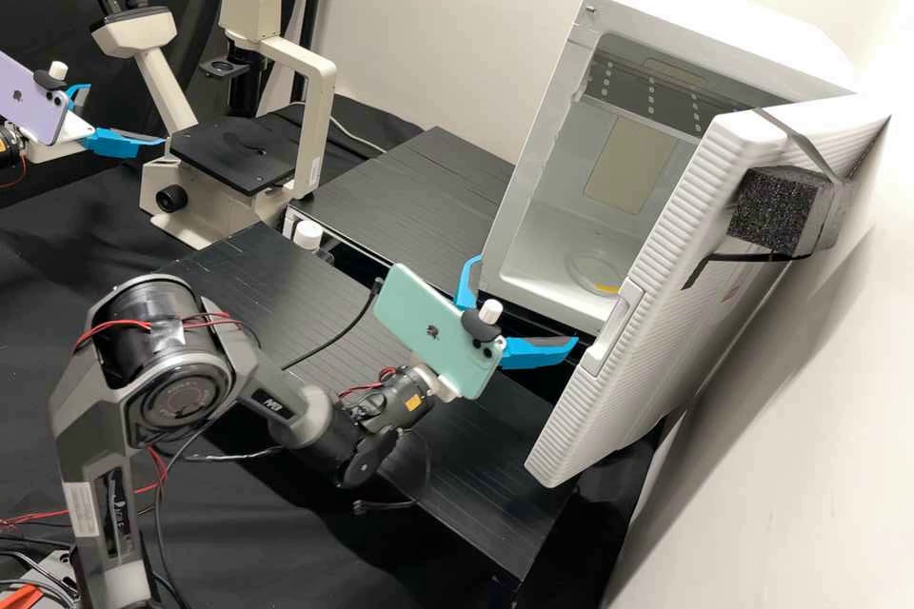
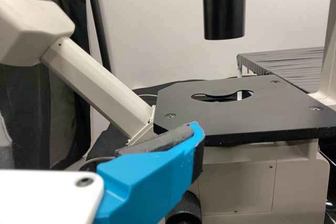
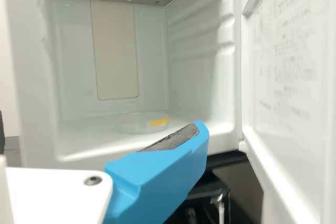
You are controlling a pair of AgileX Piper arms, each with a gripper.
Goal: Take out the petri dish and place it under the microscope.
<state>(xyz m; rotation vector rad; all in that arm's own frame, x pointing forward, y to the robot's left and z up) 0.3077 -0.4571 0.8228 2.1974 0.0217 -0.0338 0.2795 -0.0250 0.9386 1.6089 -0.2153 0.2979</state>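
Petri dish [image 1: 600, 272] in open white cabinet [image 1: 533, 176], right gripper [image 1: 526, 300] wide in front

Cabinet: door [image 1: 685, 352] swung open, dark foam block [image 1: 773, 211] strapped to its outside. Clear round dish lies flat on the cabinet floor, yellow-orange mark on its side (easy to spot in the right wrist view too). Grey perforated panel [image 1: 647, 95] sits above, pale rectangular panel [image 1: 626, 162] on the back wall.

Right gripper: fingers spread wide, nothing between them, apart from the dish, just outside the cabinet opening. Teal phone [image 1: 440, 331] mounted on that arm.

Left gripper [image 1: 126, 114]: also spread wide and holding nothing, near the microscope [image 1: 314, 114], beside its black stage [image 1: 233, 152]. Purple phone [image 1: 30, 101] mounted there. Stage has a shaped cutout [image 2: 223, 97], with a black cylindrical part [image 2: 224, 6] hanging above (left wrist view). Dish is well apart from the stage.
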